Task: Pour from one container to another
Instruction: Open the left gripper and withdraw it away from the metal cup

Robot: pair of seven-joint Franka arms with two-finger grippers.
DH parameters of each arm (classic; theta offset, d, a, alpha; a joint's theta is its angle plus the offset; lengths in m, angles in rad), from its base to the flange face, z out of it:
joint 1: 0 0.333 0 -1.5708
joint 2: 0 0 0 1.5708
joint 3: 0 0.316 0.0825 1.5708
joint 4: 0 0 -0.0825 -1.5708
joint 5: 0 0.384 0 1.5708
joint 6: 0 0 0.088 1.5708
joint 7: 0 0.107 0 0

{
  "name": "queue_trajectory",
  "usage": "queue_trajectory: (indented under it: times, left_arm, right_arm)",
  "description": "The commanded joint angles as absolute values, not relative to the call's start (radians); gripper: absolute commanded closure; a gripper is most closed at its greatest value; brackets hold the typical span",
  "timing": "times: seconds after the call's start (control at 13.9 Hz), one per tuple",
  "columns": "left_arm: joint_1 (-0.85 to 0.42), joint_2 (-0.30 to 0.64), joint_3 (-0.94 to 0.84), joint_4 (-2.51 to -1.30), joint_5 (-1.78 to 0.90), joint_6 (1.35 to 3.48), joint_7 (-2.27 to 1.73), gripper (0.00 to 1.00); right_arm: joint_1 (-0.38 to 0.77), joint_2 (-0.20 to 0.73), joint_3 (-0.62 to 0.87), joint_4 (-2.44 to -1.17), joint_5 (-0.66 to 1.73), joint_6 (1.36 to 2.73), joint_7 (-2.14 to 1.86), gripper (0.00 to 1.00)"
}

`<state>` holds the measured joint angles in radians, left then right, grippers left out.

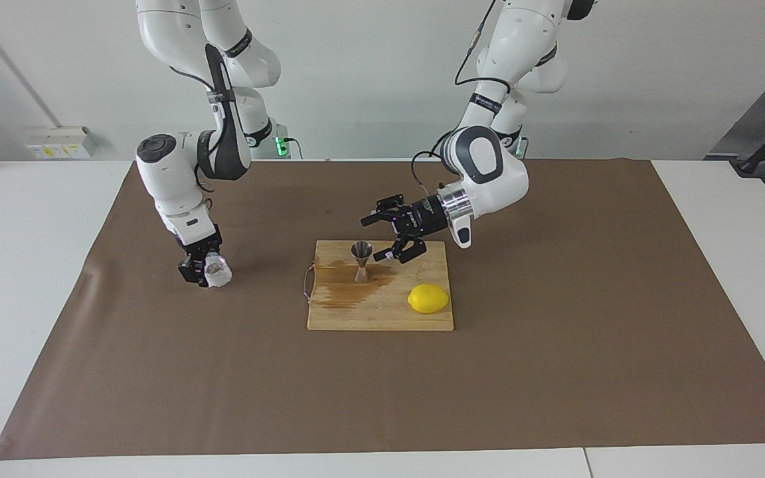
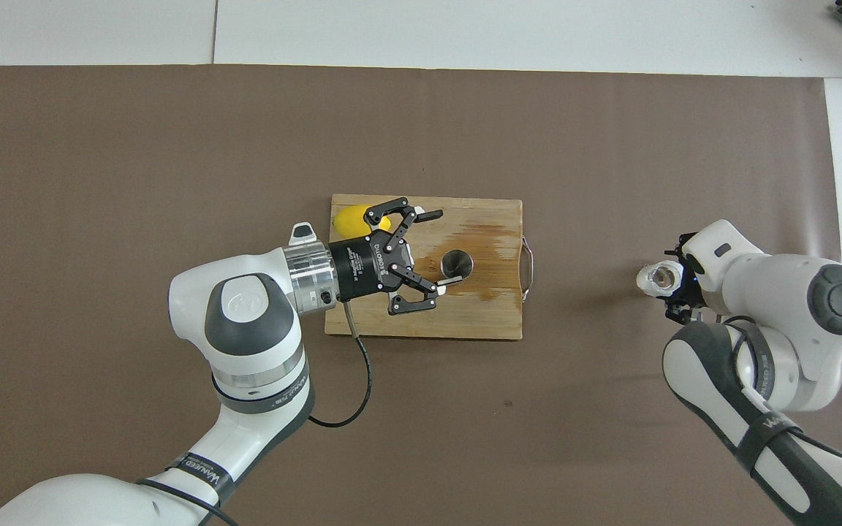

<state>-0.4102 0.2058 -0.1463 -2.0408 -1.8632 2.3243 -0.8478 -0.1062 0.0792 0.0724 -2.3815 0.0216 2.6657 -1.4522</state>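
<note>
One white table [image 1: 24,279] carried one brown paper mat [image 1: 555,345] that covered most of it; the table's ends ran out of both views. Two white robot arms reached in, their upper links cut off at the top of the facing view and their bases cut off at the bottom of the overhead view.

One rectangular wooden cutting board [image 1: 382,312] lay at the middle of the mat, with a dark wet stain across the part toward the right arm's end. One yellow lemon [image 1: 428,298] rested on the board's corner toward the left arm's end, on the edge farther from the robots; in the overhead view the left tool covered part of it.

One small squat translucent-white cup with crinkled sides [image 1: 216,272] sat on the mat toward the right arm's end, well apart from the board. The right tool [image 1: 202,268] was down at it, fingers on either side; the cup hid most of them, so a firm grip could not be told.

One small shiny steel hourglass-shaped jigger [image 1: 361,261] stood upright on the board. The left tool [image 1: 382,236] hung over the board just beside the jigger, fingers spread wide, gripping nothing.
</note>
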Motion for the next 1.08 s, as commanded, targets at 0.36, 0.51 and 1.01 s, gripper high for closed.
queue_trajectory:
  times: [0.36,0.51,1.01]
  left_arm:
    - [-0.296,0.084,-0.133,-2.082,-1.655,2.163,-1.083,0.0]
    - [-0.273,0.074,-0.132,-2.071,-1.574,2.143,-1.123,0.0]
    - [-0.138,0.086,-0.132,-1.944,-1.193,1.944,-1.18,0.0]
  right_arm:
    - [-0.109,0.074,0.077,-2.395,0.049,2.675,-1.489,0.46]
    - [-0.107,0.074,0.077,-2.395,0.049,2.675,-1.489,0.52]
    - [-0.106,0.075,0.077,-2.388,0.049,2.654,-1.488,0.69]
